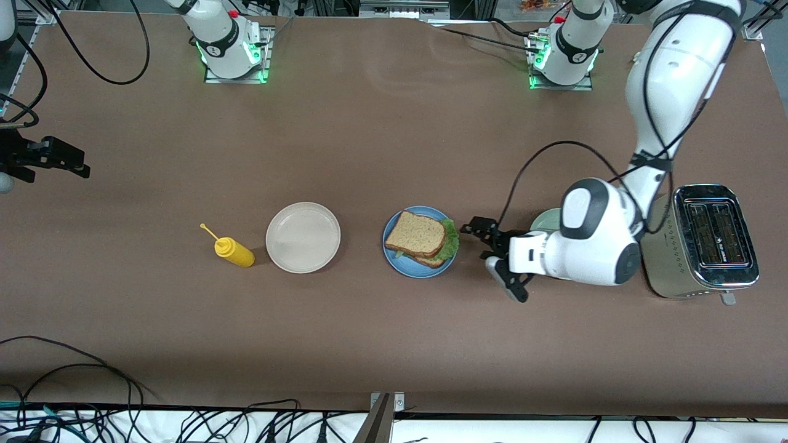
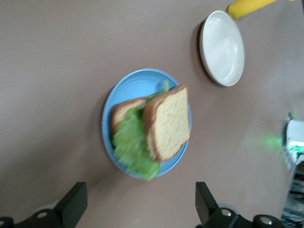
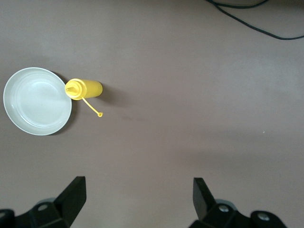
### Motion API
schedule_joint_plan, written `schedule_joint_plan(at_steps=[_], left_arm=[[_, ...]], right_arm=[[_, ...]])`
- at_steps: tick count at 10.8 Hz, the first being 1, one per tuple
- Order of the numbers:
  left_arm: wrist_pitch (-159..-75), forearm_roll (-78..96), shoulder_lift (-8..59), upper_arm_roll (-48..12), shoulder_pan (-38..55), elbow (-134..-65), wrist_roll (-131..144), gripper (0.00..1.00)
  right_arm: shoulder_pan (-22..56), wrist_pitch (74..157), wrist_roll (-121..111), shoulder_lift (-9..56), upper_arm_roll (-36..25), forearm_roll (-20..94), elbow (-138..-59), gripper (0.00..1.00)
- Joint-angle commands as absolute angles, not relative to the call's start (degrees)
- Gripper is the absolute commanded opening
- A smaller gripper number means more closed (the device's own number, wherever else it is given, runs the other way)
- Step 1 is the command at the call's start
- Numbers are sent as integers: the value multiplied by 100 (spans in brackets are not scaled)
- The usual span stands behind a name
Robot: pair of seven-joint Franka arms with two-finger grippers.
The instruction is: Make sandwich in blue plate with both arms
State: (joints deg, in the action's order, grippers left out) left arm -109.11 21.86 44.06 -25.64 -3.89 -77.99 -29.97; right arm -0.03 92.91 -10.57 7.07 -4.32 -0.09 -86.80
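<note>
The sandwich (image 1: 417,237) lies on the blue plate (image 1: 400,261) near the table's middle: two brown bread slices with green lettuce (image 1: 454,239) sticking out toward the left arm's end. My left gripper (image 1: 492,261) moves well above the table beside the plate on that side, open and holding nothing. In the left wrist view the sandwich (image 2: 166,123) and blue plate (image 2: 133,85) lie ahead of the open left gripper (image 2: 140,209). My right gripper (image 1: 74,165) waits above the table's right-arm end, and in the right wrist view that gripper (image 3: 137,199) is open over bare table.
A cream-white plate (image 1: 303,237) and a yellow squeeze bottle (image 1: 234,251) sit toward the right arm's end from the blue plate. A silver toaster (image 1: 708,240) stands at the left arm's end. A mint-green plate (image 1: 545,218) shows partly under the left arm. Cables trail along the nearest table edge.
</note>
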Motion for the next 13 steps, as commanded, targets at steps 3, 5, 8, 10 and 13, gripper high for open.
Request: schedule_joint_plan(at_steps=[3, 5, 8, 10, 13], left_arm=[[-9871, 663, 3219, -2531, -1019, -7928, -3015, 100], [-9529, 117, 2867, -2540, -1168, -7919, -3023, 100], [-9160, -70, 2182, -2522, -1379, -7928, -2988, 100], [-9115, -403, 1436, -1833, -761, -8164, -2997, 100], [-9149, -378, 688, -485, 113, -8533, -2980, 100]], right_arm=[[-18, 9290, -984, 738, -422, 0, -8604, 100], [-9, 9334, -984, 782, -413, -26, -8604, 100], [52, 9360, -1028, 835, -404, -70, -8604, 100], [88, 9456, -1020, 835, -396, -27, -8596, 100], [352, 9431, -976, 765, -404, -9, -8596, 100]])
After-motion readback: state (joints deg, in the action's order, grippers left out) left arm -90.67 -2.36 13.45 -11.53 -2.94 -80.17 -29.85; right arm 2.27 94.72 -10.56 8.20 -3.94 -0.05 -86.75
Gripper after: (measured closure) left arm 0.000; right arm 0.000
